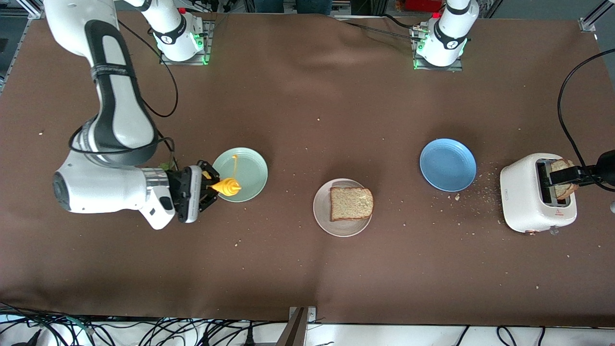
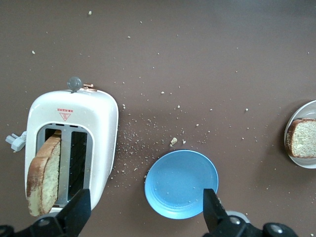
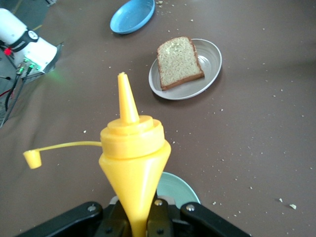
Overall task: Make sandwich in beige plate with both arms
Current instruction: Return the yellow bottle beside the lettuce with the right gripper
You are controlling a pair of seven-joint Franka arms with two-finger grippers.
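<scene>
The beige plate [image 1: 322, 211] holds one slice of brown bread [image 1: 350, 203]; plate [image 3: 210, 64] and slice [image 3: 178, 61] also show in the right wrist view. A second slice [image 2: 44, 173] sticks up out of the toaster's slot. My left gripper [image 2: 143, 212] is open and empty, up in the air over the toaster [image 1: 521, 192], as the front view [image 1: 557, 177] shows. My right gripper [image 1: 211, 188] is shut on a yellow squeeze bottle [image 3: 134, 158], cap open, over the mint-green plate's rim [image 1: 250, 166]. A bit of green leaf [image 1: 166, 166] shows by the right arm's wrist.
An empty blue plate [image 1: 448, 164] lies between the beige plate and the toaster, a little farther from the front camera. Crumbs are scattered between the blue plate and the toaster. A black cable [image 1: 569, 129] runs past the toaster.
</scene>
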